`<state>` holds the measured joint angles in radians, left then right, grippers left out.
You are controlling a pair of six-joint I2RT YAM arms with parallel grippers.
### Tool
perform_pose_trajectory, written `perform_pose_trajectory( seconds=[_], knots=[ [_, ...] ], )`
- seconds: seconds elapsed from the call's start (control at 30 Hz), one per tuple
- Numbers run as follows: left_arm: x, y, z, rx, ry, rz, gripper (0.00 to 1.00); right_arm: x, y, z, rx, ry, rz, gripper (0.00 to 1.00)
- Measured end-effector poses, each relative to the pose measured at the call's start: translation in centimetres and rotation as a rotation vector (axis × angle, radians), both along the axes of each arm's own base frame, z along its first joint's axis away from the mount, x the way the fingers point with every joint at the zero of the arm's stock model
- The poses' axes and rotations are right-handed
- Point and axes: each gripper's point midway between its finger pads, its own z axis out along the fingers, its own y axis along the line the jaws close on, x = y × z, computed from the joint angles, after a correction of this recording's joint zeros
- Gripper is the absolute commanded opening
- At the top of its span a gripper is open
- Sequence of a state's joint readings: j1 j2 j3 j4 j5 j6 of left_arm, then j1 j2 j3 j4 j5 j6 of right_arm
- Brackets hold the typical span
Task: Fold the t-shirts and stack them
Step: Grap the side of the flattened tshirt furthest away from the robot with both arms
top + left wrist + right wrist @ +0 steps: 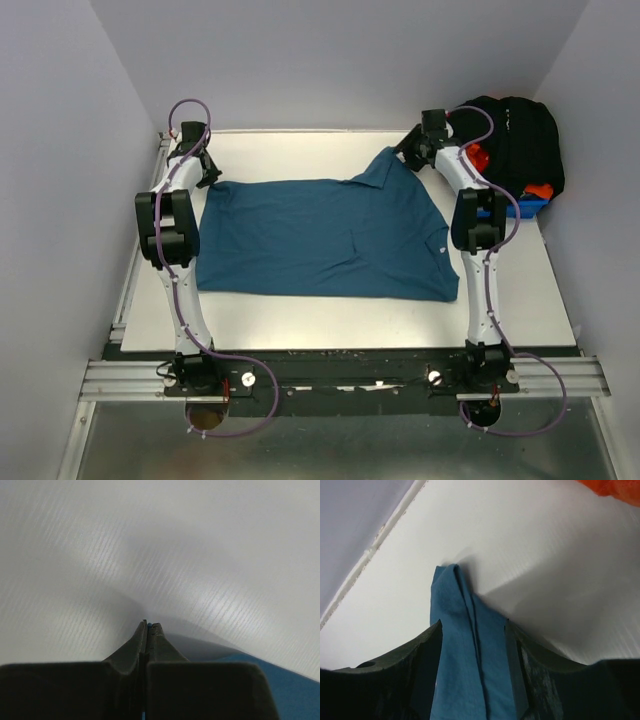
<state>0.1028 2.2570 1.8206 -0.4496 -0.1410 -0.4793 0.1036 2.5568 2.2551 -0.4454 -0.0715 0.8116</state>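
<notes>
1. The teal-blue t-shirt (320, 235) lies spread flat in the middle of the white table (350, 320). Its long axis runs left to right between the two arms.
2. Its collar and button placket point toward the right arm. The hem end lies toward the left arm.
3. One sleeve reaches up toward the far right corner of the table, drawn into a narrow point.
4. The left gripper (207, 168) sits at the shirt's far left corner. In the left wrist view its fingers (159, 635) are pressed together, with only a thin sliver of blue cloth between the tips. More blue cloth shows low on the right of that view.
5. The right gripper (408, 152) is at the tip of the raised sleeve. In the right wrist view its jaws stand partly apart around a fold of the teal cloth (470, 650), not yet gripping it, and the cloth pokes out past the tips onto the table.
6. The small blue bin (525, 208) stands at the far right edge, just beside the right arm.
7. A black t-shirt (515, 140) is heaped over the bin, and an orange t-shirt (540, 190) peeks out beneath it.
</notes>
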Motion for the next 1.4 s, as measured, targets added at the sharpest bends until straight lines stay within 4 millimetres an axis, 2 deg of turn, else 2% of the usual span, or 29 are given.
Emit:
perform_pose_trajectory(
  seconds=[0.1, 0.27, 0.4, 0.63, 0.8, 0.9, 1.0, 1.17, 1.27, 1.4],
  knots=[
    [0.0, -0.1, 0.0, -0.002, 0.001, -0.002, 0.0, 0.9, 0.4, -1.1, 0.047, 0.0, -0.028, 0.6],
    [0.0, -0.1, 0.6, -0.005, -0.009, -0.005, 0.0, 2.6, 1.5, -0.9, 0.135, -0.041, -0.05, 0.6],
    [0.1, -0.3, 0.8, -0.011, -0.015, -0.011, 0.0, 2.9, 2.2, -0.7, 0.164, -0.051, -0.053, 0.6],
    [0.0, -0.4, 0.7, -0.017, -0.014, -0.016, 0.0, 3.4, 4.3, -0.7, 0.236, -0.075, -0.021, 0.48],
    [0.0, -0.5, 0.7, -0.018, -0.014, -0.017, 0.0, 3.6, 4.9, -1.0, 0.254, -0.084, -0.009, 0.48],
    [0.0, -0.5, 0.8, -0.019, -0.015, -0.018, 0.0, 3.8, 4.9, -1.0, 0.249, -0.095, -0.004, 0.34],
    [0.0, -0.5, 0.8, -0.021, -0.015, -0.02, 0.0, 3.9, 4.9, -0.9, 0.241, -0.107, 0.006, 0.24],
    [0.0, -0.5, 0.8, -0.021, -0.015, -0.02, 0.0, 4.3, 4.9, -0.4, 0.233, -0.14, 0.024, 0.27],
    [0.0, -0.5, 0.8, -0.021, -0.015, -0.021, 0.0, 4.4, 5.0, -0.1, 0.226, -0.157, 0.034, 0.37],
    [0.1, -0.5, 0.8, -0.021, -0.015, -0.022, 0.0, 4.7, 5.1, 0.4, 0.225, -0.186, 0.051, 0.42]
  ],
)
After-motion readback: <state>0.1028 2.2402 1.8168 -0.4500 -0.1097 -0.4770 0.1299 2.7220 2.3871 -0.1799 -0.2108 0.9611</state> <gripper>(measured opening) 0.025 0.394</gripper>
